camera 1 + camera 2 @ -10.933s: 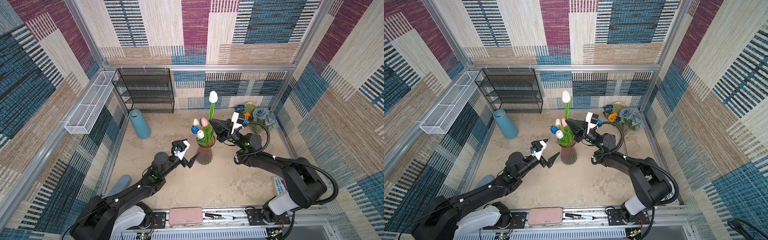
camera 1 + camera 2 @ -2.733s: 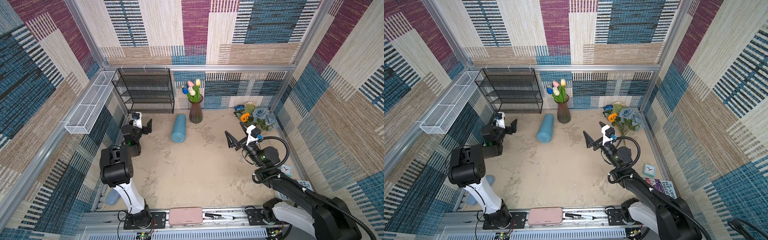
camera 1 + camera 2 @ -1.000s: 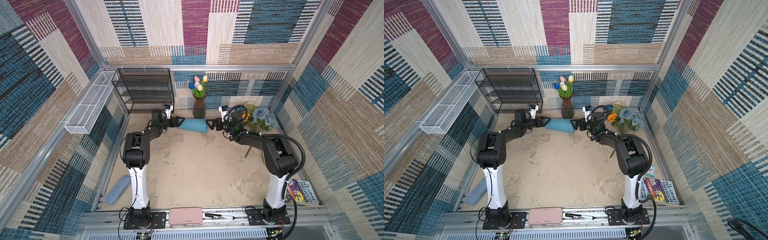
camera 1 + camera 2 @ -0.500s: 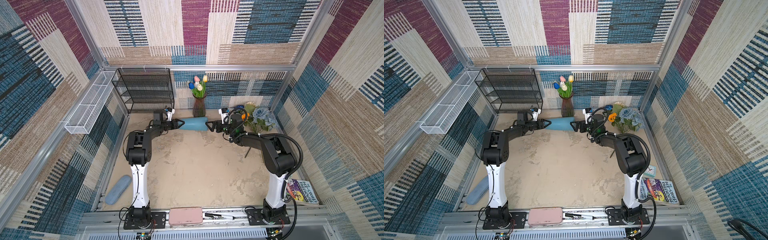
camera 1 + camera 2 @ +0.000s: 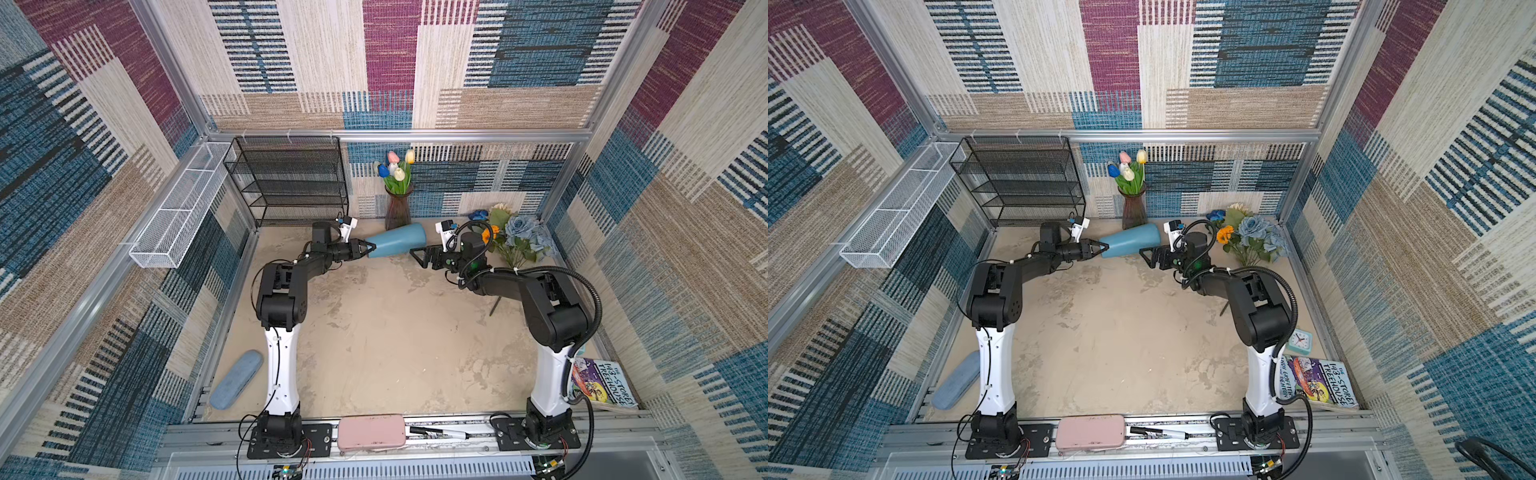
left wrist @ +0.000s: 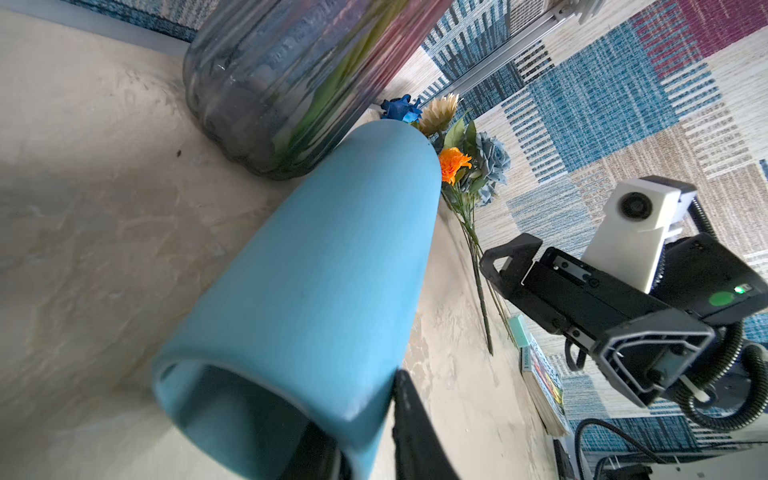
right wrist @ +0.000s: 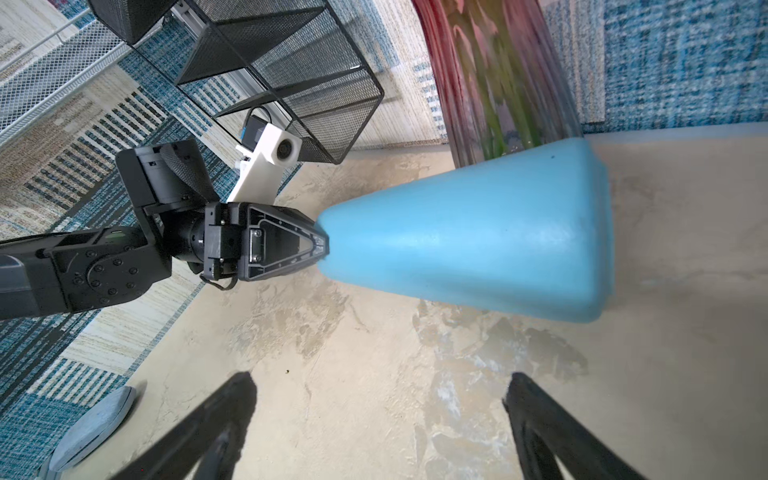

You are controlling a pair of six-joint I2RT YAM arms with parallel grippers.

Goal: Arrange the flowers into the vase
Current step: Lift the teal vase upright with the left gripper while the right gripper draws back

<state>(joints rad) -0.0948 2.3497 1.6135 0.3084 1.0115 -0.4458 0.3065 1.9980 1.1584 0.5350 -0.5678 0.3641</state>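
Green-stemmed tulips (image 5: 395, 169) (image 5: 1130, 169) in pink, yellow, blue and white stand upright in a dark glass vase (image 5: 397, 212) (image 5: 1133, 212) at the middle of the table's (image 5: 386, 332) far edge.

The other flowers (image 5: 510, 246) (image 5: 1250, 245) lie in a loose bunch in the far right corner:
- dusty-blue roses (image 5: 519, 227) (image 5: 1255, 227)
- an orange sunflower (image 5: 1225, 235)
- a cream sunflower (image 5: 500, 208)
- a deep-blue rose (image 5: 478, 215) (image 5: 1216, 215)

Their stems point toward the near edge.

A blue vase (image 5: 398, 240) (image 5: 1133, 241) lies on its side just in front of the glass vase. Its narrow mouth faces the left edge and its wide base faces the right edge. Whether the two vases touch cannot be told.

The left gripper (image 5: 369, 248) (image 5: 1101, 248) is clamped on the mouth rim of the blue vase. In the left wrist view, one of its fingers (image 6: 411, 424) lies outside the wall and its partner sits inside the opening.

The right gripper (image 5: 419, 254) (image 5: 1148, 257) sits near the wide base, apart from it. Its fingers (image 7: 216, 415) are spread wide and hold nothing.

Other items:
- A black mesh shelf rack (image 5: 286, 178) stands at the far left corner.
- A white wire basket (image 5: 178, 208) hangs on the left wall.
- A blue-grey case (image 5: 236, 379) lies at the near left edge.
- A pink case (image 5: 371, 432) and a marker pen (image 5: 440, 433) rest on the front rail.
- A book (image 5: 602, 384) lies at the near right corner, with a small teal clock (image 5: 1299, 341) beside it in a top view.
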